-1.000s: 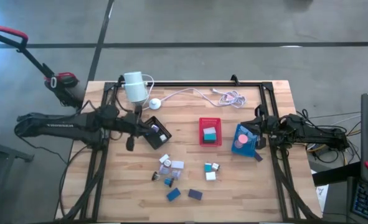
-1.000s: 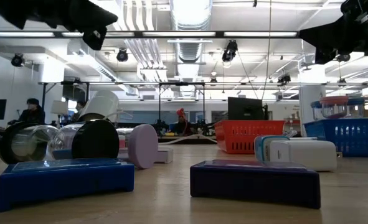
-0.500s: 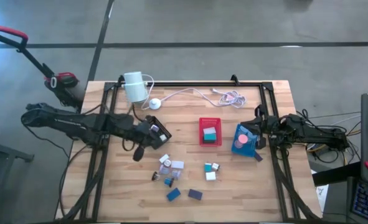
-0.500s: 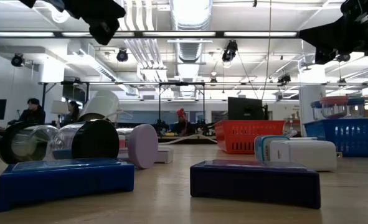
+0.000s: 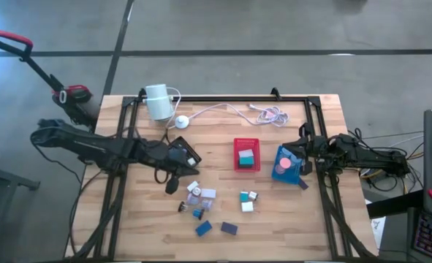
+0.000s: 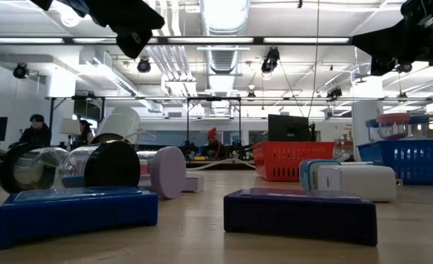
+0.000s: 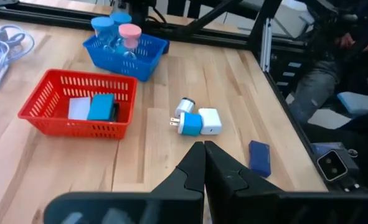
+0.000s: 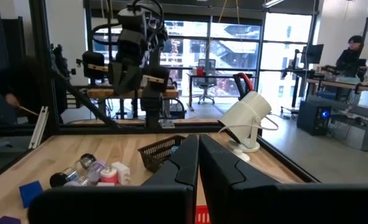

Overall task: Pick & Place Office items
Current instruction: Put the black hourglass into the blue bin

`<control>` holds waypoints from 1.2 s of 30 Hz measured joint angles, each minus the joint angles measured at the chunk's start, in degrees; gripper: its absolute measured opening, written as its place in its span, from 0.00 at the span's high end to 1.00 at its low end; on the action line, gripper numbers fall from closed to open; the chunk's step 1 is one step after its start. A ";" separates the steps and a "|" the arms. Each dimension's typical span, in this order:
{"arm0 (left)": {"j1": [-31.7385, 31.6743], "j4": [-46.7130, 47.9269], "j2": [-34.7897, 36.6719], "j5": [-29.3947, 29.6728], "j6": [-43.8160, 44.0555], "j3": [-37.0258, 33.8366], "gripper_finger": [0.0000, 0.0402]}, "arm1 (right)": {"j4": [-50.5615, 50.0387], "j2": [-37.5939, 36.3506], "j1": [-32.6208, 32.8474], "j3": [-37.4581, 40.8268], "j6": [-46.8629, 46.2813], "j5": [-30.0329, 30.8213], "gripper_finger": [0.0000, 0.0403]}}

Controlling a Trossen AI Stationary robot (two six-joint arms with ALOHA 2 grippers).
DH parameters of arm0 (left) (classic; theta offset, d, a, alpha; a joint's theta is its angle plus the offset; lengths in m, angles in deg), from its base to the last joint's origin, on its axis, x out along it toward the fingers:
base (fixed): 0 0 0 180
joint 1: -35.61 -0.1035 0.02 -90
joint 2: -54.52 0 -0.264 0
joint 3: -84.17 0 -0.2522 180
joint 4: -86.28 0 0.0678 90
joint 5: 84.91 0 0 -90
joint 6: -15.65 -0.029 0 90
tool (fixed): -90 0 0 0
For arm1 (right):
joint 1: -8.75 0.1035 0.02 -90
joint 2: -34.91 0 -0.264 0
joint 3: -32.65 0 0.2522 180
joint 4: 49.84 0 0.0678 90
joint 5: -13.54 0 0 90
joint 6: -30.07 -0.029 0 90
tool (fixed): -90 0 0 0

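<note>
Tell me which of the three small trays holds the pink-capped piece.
The blue tray, the one by the right gripper. The red tray holds teal and white blocks.

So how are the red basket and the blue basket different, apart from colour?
The red basket holds flat blocks, one white and one teal; the blue basket holds upright little containers with blue and pink caps. From above, the red basket sits mid-table with no arm over it, while the blue basket lies right beside the right arm. Both are small, open, mesh-walled plastic trays on the wooden table.
</note>
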 joint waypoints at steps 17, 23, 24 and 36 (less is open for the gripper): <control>-0.02 -11.94 -11.03 -0.27 -4.66 2.73 0.99 | -0.02 0.02 0.00 0.00 -0.09 0.00 0.98; -0.04 -15.43 -14.59 -0.34 -4.70 2.73 0.99 | -0.02 0.02 0.00 0.00 0.00 0.00 0.98; -0.04 -16.76 -15.35 -0.45 -4.78 2.73 0.99 | -0.02 0.02 -0.02 0.00 -0.05 0.00 0.98; -2.25 -26.95 -23.74 -0.65 -4.83 2.77 0.99 | -0.02 0.04 0.00 0.00 -0.10 0.00 0.98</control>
